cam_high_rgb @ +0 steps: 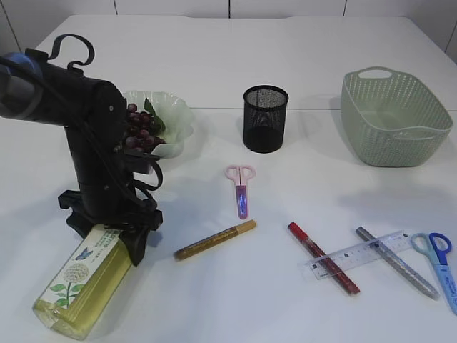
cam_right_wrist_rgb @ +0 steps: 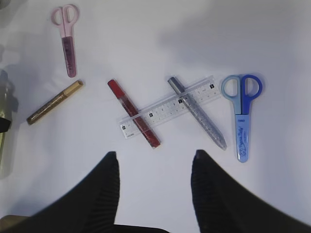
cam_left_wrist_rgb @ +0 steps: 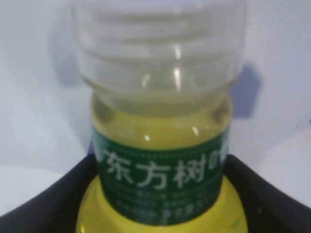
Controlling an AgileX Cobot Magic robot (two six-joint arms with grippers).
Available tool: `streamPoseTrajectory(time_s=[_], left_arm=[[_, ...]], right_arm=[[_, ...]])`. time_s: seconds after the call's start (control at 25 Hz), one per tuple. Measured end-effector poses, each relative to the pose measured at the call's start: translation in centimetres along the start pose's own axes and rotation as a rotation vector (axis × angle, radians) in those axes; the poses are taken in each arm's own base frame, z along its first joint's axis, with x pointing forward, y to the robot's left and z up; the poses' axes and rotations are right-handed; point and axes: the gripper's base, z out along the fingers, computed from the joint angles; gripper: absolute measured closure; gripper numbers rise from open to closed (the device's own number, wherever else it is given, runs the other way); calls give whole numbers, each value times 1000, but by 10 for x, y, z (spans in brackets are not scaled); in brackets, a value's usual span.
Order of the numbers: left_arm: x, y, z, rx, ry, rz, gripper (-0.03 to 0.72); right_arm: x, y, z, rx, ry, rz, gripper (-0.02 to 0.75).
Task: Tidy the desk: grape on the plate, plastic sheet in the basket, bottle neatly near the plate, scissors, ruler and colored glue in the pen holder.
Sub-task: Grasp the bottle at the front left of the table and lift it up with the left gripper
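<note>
The bottle (cam_high_rgb: 86, 286) of yellow liquid lies on its side at the front left. My left gripper (cam_high_rgb: 127, 232) is open around it near its far end, and the left wrist view shows the bottle (cam_left_wrist_rgb: 160, 97) between the jaws (cam_left_wrist_rgb: 160, 204). The grape (cam_high_rgb: 141, 128) sits on the plate (cam_high_rgb: 178, 118). My right gripper (cam_right_wrist_rgb: 154, 158) is open and empty above the ruler (cam_right_wrist_rgb: 160, 110), which lies across a red glue pen (cam_right_wrist_rgb: 133, 114) and a silver glue pen (cam_right_wrist_rgb: 199, 114). A gold glue pen (cam_right_wrist_rgb: 53, 102), pink scissors (cam_right_wrist_rgb: 68, 39) and blue scissors (cam_right_wrist_rgb: 241, 114) lie nearby. No plastic sheet shows.
The black mesh pen holder (cam_high_rgb: 265, 119) stands at the centre back, with the green basket (cam_high_rgb: 396, 118) at the back right. The ruler (cam_high_rgb: 360, 251), glue pens and blue scissors (cam_high_rgb: 440, 264) lie at the front right, and the pink scissors (cam_high_rgb: 240, 187) in the middle.
</note>
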Motion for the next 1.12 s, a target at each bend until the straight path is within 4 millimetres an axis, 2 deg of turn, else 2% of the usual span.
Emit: streamPoseTrajectory(time_s=[0.24,0.56,0.72,0.96,1.12], left_arm=[[0,0,-1,-6,-1,4,213],[-1,2,-1,-24,-6,14,223],[6,3,-5,-21,-52,-3,223],[22,8,-27,-49,-194,-23,225],[44,11,-50,-39,-313,-55,225]], right_arm=[[0,0,0,5,0,-2,350],[0,-1,0,8,0,-5,350],[0,-2,0,24,-1,-10,350],[0,-3,0,32,-2,-13,350],[0,-3,0,32,-2,-13,350]])
